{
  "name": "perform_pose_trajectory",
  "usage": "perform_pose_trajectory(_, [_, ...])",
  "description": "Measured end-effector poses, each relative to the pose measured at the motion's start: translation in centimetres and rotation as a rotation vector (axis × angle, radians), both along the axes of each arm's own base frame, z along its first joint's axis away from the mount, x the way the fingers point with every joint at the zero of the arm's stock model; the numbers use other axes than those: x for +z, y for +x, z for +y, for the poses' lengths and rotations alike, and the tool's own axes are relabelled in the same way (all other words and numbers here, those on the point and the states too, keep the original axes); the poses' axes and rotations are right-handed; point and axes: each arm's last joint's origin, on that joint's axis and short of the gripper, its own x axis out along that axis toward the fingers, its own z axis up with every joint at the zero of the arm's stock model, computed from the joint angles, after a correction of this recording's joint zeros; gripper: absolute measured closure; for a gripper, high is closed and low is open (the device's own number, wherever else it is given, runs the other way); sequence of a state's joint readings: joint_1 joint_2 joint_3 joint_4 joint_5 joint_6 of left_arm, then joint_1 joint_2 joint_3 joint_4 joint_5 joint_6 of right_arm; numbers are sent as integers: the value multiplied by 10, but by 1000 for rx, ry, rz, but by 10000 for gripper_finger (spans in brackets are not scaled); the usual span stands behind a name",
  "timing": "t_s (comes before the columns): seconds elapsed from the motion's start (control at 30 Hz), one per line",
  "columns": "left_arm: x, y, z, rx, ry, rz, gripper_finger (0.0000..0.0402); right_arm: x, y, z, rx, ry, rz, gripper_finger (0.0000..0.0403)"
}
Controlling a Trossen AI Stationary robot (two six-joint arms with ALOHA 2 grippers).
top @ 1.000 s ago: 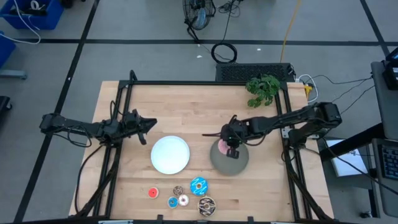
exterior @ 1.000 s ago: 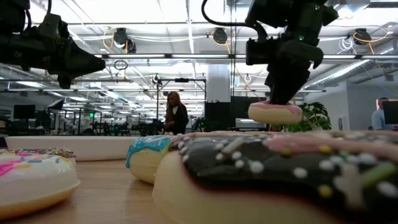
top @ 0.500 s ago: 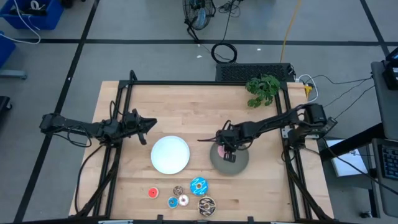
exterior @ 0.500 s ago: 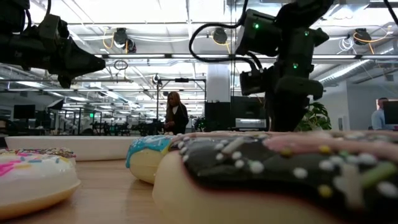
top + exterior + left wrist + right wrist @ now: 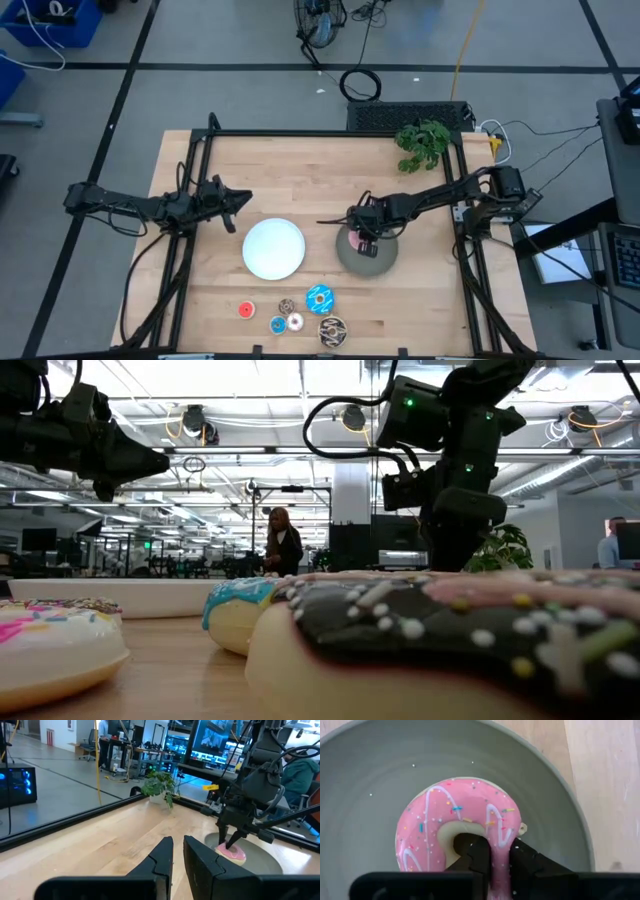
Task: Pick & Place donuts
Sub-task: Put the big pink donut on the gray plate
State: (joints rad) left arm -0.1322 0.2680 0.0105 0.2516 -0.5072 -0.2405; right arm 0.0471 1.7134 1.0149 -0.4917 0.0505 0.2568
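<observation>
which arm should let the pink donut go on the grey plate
Right. The right claw already straddles the pink donut, which lies in the grey plate. The left claw hangs beyond the white plate.

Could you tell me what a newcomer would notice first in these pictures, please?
The right pincer straddles the pink donut's ring, lowered onto the grey plate right of centre. Beside it lies an empty white plate, with six other donuts clustered near the table's front edge.

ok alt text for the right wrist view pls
The right tool pinches one side of a pink sprinkled donut lying in a grey plate, one finger through the hole. Light wooden table shows beyond the rim.
</observation>
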Motion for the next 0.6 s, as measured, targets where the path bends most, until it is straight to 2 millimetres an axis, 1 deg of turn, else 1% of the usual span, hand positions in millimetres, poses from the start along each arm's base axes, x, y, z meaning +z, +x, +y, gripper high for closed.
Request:
perform_pose_trajectory(0.37, [0,0,0,-10,-1,1,350,0,0,-1,14,-11,-2,237])
perform_pose_trajectory(0.47, [0,0,0,-10,-2,1,350,0,0,-1,20,-14,-2,215])
perform_pose_trajectory(0.6, [0,0,0,-11,-3,1,350,3,-1,-1,35,-18,-8,194])
